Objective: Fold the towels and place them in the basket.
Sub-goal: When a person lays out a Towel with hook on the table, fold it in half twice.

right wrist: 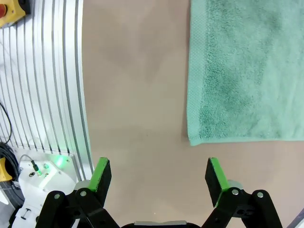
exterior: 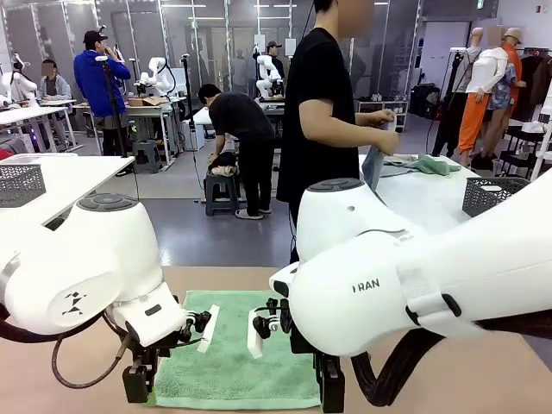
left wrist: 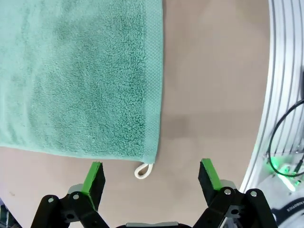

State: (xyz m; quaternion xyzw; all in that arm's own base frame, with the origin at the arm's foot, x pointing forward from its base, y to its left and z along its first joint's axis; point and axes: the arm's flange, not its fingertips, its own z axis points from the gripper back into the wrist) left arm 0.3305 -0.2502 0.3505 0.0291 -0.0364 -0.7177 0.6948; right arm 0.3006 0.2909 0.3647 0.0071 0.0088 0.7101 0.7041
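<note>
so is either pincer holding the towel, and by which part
Nothing is held. The left pincer and right pincer stand open above the table, each by a corner of the green towel, clear of it.

Three towels (exterior: 237, 362) (exterior: 435, 164) (exterior: 373, 168), two tools (left wrist: 151, 166) (right wrist: 157, 164), two baskets (exterior: 19, 185) (exterior: 492, 197).

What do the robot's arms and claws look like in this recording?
The left arm and right arm are rounded, glossy white, with dark grey joint caps; the right carries dark lettering. Black cables loop beneath. The left claw and right claw are black with green pads.
</note>
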